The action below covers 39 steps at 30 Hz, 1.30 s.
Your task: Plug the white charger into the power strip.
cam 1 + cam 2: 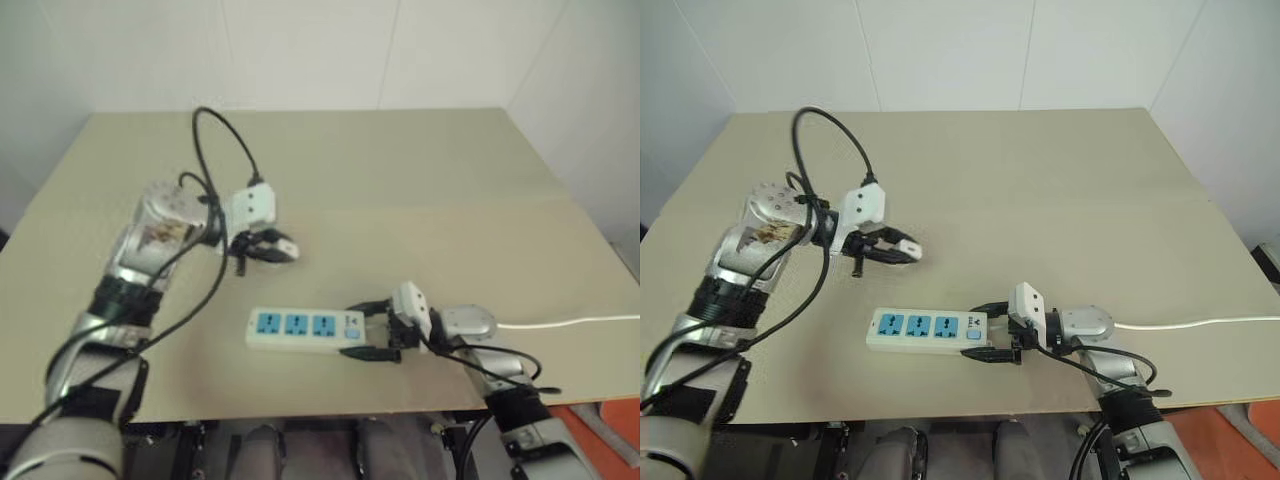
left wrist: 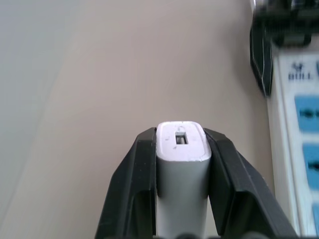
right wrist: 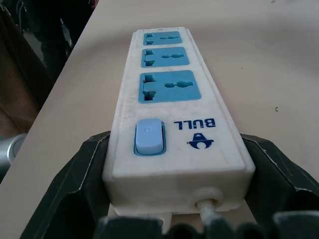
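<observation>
The power strip point(image 1: 925, 329) lies on the table point(image 1: 1060, 190) near its front edge, with the white charger point(image 1: 908, 249) above the table behind it.

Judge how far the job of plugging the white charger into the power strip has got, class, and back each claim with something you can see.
Done: the left gripper is shut on the white charger, held above the table. In hand: the right gripper brackets the switch end of the power strip, bracing it. Left: all three blue sockets are empty, and the charger is apart from the strip, so bringing it over and pushing it in remain.
</observation>
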Tool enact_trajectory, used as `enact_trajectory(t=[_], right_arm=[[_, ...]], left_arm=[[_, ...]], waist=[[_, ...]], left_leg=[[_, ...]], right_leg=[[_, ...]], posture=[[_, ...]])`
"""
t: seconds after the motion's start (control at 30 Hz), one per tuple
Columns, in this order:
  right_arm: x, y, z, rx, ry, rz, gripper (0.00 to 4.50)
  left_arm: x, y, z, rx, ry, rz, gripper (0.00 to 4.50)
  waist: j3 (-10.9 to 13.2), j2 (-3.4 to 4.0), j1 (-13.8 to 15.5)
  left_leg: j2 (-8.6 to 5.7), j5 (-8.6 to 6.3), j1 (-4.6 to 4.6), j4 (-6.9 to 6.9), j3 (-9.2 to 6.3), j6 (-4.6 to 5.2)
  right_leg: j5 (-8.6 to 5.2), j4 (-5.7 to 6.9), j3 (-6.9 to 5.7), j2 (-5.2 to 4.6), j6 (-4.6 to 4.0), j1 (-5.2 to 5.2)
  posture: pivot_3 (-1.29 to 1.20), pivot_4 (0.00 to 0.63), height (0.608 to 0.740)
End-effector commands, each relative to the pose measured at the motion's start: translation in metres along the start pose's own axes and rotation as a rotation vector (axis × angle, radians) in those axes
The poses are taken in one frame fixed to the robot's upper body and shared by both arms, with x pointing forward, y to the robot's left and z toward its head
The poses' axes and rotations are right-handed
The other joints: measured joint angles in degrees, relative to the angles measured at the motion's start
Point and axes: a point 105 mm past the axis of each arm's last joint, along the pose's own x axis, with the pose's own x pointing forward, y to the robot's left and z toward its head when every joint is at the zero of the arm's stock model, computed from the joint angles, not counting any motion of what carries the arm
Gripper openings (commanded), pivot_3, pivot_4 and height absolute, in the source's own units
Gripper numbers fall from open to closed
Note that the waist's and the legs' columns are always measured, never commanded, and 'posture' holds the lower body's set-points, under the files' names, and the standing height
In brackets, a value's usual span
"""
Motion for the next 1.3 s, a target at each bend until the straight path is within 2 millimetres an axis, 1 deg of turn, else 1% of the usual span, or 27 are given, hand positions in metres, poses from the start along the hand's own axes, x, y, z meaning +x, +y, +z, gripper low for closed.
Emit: enact_trajectory(t=[0.03,0.1,0.2,0.37,0.43,0.63,0.8,0.97,1.3], right_arm=[[0.008,-0.005,0.007,-0.063,-0.018,0.020,3.41],[0.011,-0.008,0.006,-0.071,-0.023,0.018,3.41],[0.014,-0.010,0.005,-0.078,-0.027,0.022,3.41],[0.017,-0.010,0.005,-0.097,-0.034,0.050,3.41],[0.017,-0.008,0.004,-0.096,-0.027,0.067,3.41],[0.016,-0.008,0.001,-0.096,-0.017,0.071,3.41],[0.016,-0.008,0.000,-0.095,-0.017,0.066,3.41],[0.016,-0.009,0.000,-0.092,-0.016,0.062,3.41],[0.013,-0.009,-0.001,-0.078,-0.006,0.050,3.41]], left_arm=[[-0.005,-0.005,0.033,-0.020,-0.182,0.011,1.02],[-0.004,-0.017,0.039,-0.052,-0.239,-0.028,1.02],[-0.001,-0.034,0.042,-0.090,-0.304,-0.101,1.02],[0.004,-0.063,0.038,-0.151,-0.328,-0.234,1.02],[0.004,-0.068,0.036,-0.172,-0.321,-0.262,1.02],[0.004,-0.077,0.025,-0.231,-0.329,-0.299,1.02],[0.012,-0.080,0.013,-0.245,-0.366,-0.239,1.02],[0.019,-0.083,0.003,-0.233,-0.447,-0.176,1.02],[0.026,-0.085,-0.024,-0.204,-0.474,-0.109,1.02]], waist=[[0.00,0.00,-0.10],[0.00,0.00,-0.19],[0.00,0.00,-0.28],[-0.01,0.00,-0.30],[-0.01,0.00,-0.29],[-0.01,0.00,-0.33],[-0.01,0.00,-0.23],[-0.02,0.00,-0.20],[-0.02,0.00,-0.11]], left_leg=[[0.00,0.00,0.01,0.00,0.01,0.00],[0.00,0.00,0.04,-0.01,0.03,0.00],[0.00,0.00,0.05,-0.02,0.01,0.00],[0.01,0.01,0.08,-0.01,0.01,-0.01],[0.01,0.01,0.11,-0.01,0.01,-0.01],[0.01,0.01,0.15,-0.03,0.02,-0.01],[0.01,0.01,0.15,-0.03,0.02,-0.01],[0.02,0.01,0.16,-0.04,0.03,-0.02],[0.01,0.01,0.19,-0.05,0.06,-0.01]], right_leg=[[0.00,0.00,0.01,0.00,0.00,0.00],[0.00,0.01,0.02,0.00,0.00,0.02],[0.00,0.02,0.03,0.01,0.00,0.02],[0.01,0.02,0.03,0.00,-0.01,0.05],[0.01,0.02,0.03,0.01,-0.01,0.07],[0.01,0.01,0.04,0.01,-0.01,0.09],[0.01,0.00,0.04,0.00,-0.02,0.11],[0.01,-0.01,0.04,0.00,-0.02,0.11],[0.02,-0.01,0.06,0.00,-0.04,0.12]], posture=[[0.00,0.150,0.740],[0.00,0.150,0.740],[0.00,0.150,0.740],[0.00,0.150,0.740],[0.00,0.150,0.740],[0.00,0.150,0.740],[0.00,0.150,0.740],[0.00,0.150,0.740],[0.00,0.150,0.740]])
